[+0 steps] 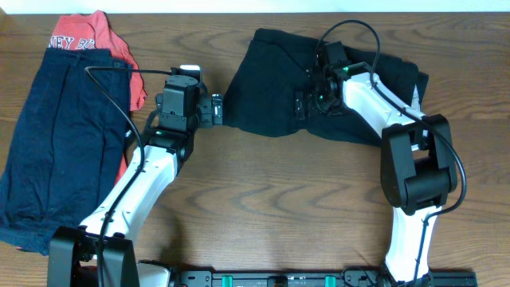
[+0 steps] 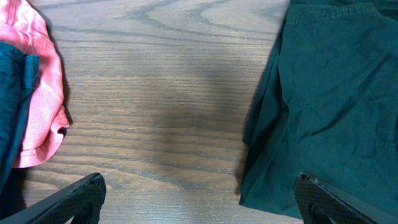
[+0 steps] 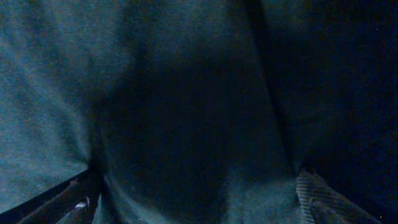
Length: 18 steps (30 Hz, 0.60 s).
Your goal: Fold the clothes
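While the right gripper (image 1: pixel 302 104) is pressing down on the crumpled dark green cotton garment (image 1: pixel 271 80) at the far middle of the brown wooden table (image 1: pixel 287 199), its jaws are standing spread. The left gripper (image 1: pixel 217 110), also spread wide, is hovering over bare wood between that garment and a red printed shirt (image 1: pixel 96 36) lying under a folded navy garment (image 1: pixel 56 135).

Matt dark cloth garment (image 1: pixel 271 88) on grained wooden table (image 1: pixel 279 199).

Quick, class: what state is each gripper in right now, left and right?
Left gripper: open, holding nothing, above bare table.
Right gripper: open, fingers spread over the dark garment.
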Each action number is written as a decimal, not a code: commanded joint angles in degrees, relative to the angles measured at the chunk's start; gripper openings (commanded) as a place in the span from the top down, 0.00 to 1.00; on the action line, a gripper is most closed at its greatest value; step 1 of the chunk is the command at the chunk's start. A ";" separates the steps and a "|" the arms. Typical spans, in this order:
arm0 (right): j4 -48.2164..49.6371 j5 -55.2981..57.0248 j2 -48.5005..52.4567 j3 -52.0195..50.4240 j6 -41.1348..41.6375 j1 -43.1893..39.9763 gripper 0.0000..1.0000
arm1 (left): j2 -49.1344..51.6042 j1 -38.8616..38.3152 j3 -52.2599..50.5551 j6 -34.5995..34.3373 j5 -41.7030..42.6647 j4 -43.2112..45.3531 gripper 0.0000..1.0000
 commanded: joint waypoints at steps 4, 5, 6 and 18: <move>-0.13 0.11 1.51 -6.71 -0.35 0.13 0.01 | -0.37 0.24 0.79 0.11 -0.07 -0.85 0.02; -0.94 -0.17 1.51 -6.93 -0.35 0.26 0.01 | -0.37 0.24 0.79 0.11 -0.07 -1.05 0.02; -2.12 -0.96 1.51 -7.15 -0.37 0.48 0.01 | -0.37 0.24 0.79 0.11 -0.07 -1.36 0.02; -17.81 -2.73 1.51 -7.45 -4.50 4.61 0.01 | -0.39 0.24 0.79 0.11 -0.07 -6.16 0.02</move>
